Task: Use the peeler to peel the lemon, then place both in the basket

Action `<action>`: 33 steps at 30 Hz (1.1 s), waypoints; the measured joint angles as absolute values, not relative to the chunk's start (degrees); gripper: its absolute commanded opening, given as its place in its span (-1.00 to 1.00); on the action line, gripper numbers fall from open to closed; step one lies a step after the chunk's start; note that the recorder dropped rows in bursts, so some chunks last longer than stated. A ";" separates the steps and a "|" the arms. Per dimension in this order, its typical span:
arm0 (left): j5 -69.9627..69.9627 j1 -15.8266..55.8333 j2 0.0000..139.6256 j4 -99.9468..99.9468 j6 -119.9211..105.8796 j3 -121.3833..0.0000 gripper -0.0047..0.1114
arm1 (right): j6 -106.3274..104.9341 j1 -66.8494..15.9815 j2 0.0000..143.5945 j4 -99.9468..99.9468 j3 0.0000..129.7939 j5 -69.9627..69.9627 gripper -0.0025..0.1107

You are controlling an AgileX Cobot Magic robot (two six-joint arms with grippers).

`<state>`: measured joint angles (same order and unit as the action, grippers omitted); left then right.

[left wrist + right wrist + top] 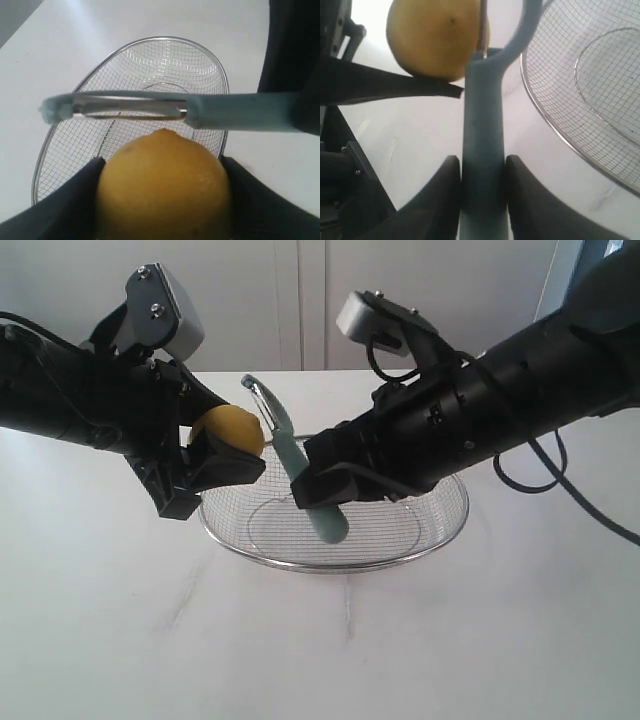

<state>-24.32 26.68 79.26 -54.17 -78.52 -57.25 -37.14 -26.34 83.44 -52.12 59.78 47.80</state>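
Observation:
My left gripper [222, 455] is shut on the yellow lemon [230, 430], held in the air above the basket's left edge; the lemon [164, 187] fills the space between the dark fingers [75, 200]. My right gripper [318, 485] is shut on the teal handle of the peeler [290, 455], whose metal head points up beside the lemon. In the right wrist view the peeler [484, 130] sits between the two fingers [440, 195], its blade close to the lemon [434, 37]. The wire mesh basket [440, 525] lies on the table below both grippers.
The white table [320, 650] stretches around the basket [75, 145]. Both black arms reach in over the basket [570, 100] from left and right. A pale wall stands behind the table.

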 measured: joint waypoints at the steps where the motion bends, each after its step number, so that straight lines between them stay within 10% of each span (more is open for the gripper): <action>1: -24.32 26.68 79.26 -54.17 -78.52 -57.25 -0.92 | -37.01 -26.34 82.89 -52.12 59.78 47.68 -0.96; 33: -25.77 26.68 79.26 -43.68 -59.90 -57.25 -0.92 | -35.58 -26.34 61.86 -19.89 57.52 34.27 -0.96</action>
